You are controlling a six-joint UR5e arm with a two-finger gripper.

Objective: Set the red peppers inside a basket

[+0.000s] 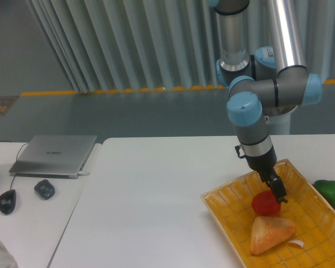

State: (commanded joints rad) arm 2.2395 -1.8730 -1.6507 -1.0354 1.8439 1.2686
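The red pepper [266, 204] sits inside the yellow-orange woven basket [226, 206] at the right front of the table, just behind the tan bread piece. My gripper [278, 194] is above the basket, in line with the pepper's upper right side. I cannot tell whether its dark fingers touch the pepper or not, or whether they are closed on it or spread.
A tan triangular bread piece [271, 233] lies in the basket in front of the pepper. A green bell pepper [330, 192] lies on the table right of the basket. A closed laptop [56, 154], a mouse [6, 201] and a small dark object [44, 188] lie at the far left.
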